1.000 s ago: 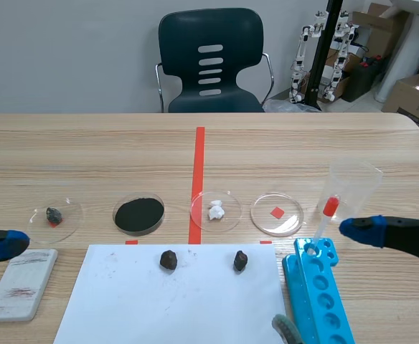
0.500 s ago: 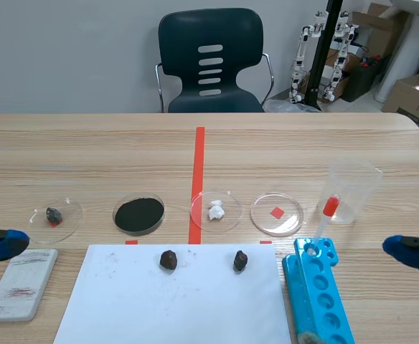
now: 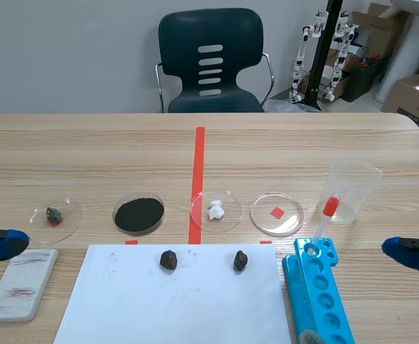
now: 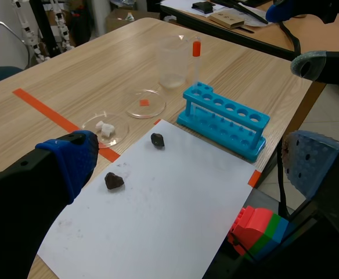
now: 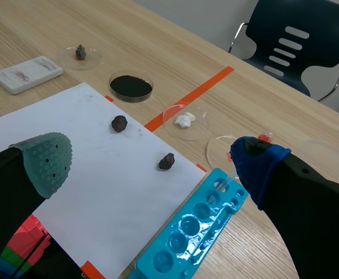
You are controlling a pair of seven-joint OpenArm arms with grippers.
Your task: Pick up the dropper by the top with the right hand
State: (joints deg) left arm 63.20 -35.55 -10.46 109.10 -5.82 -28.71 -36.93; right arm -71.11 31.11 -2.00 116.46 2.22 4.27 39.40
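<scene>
The right gripper (image 5: 150, 160) has drawn back from the dropper (image 3: 325, 223), fingers spread and empty, so its top remains ungrasped.

Scene camera: between the arms, facing across the wooden table (image 3: 303, 143). Wrist cameras sit close behind the left pincer (image 4: 193, 163) and right pincer (image 5: 149, 163), looking forward and down. All share the white paper sheet (image 3: 173, 301) and blue plastic tube rack (image 3: 324, 301) ahead of both.

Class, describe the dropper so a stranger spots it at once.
At the near right of the wooden table stands a blue plastic test-tube rack. From its far corner rises a clear dropper, beside a clear plastic cup; only it has a red bulb.
</scene>
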